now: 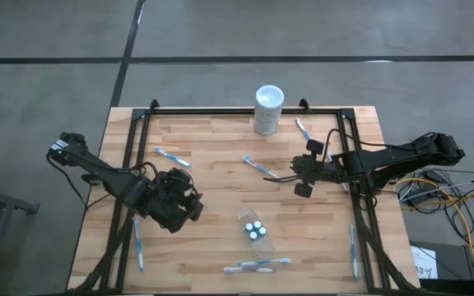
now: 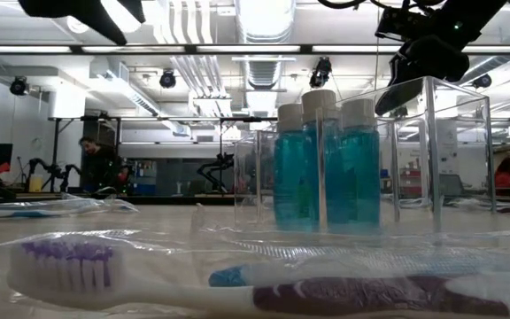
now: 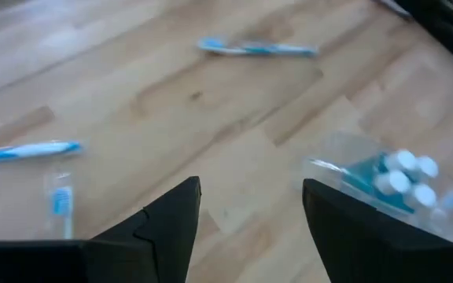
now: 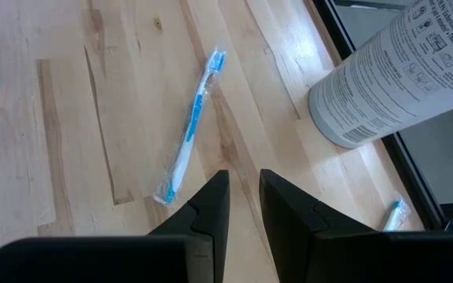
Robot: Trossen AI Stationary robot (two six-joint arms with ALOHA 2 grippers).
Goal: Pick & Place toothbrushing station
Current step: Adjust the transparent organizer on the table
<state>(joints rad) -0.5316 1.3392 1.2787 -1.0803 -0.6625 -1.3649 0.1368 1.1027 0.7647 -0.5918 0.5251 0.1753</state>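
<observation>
The clear cup (image 1: 255, 232) holding teal-and-white tubes (image 2: 326, 164) stands front of centre on the wooden table (image 1: 220, 140). My left gripper (image 1: 183, 205) hovers just left of it. Its fingers are open and empty, and the cup (image 3: 392, 181) shows just beyond one finger in the left wrist view. Several wrapped blue-and-white toothbrushes lie scattered: one (image 1: 171, 156) at mid-left, one (image 1: 257, 167) at centre, one (image 1: 257, 265) by the front edge. My right gripper (image 1: 303, 173) sits right of centre near the centre toothbrush (image 4: 191, 130). Its fingers stand a narrow gap apart with nothing between them.
A tall white cylinder (image 1: 269, 107) stands at the back edge and appears beside the right gripper as the cylinder (image 4: 399, 71). More toothbrushes lie at the left edge (image 1: 138, 242), right edge (image 1: 354, 251) and back right (image 1: 303, 129). A black frame (image 1: 130, 164) borders the table.
</observation>
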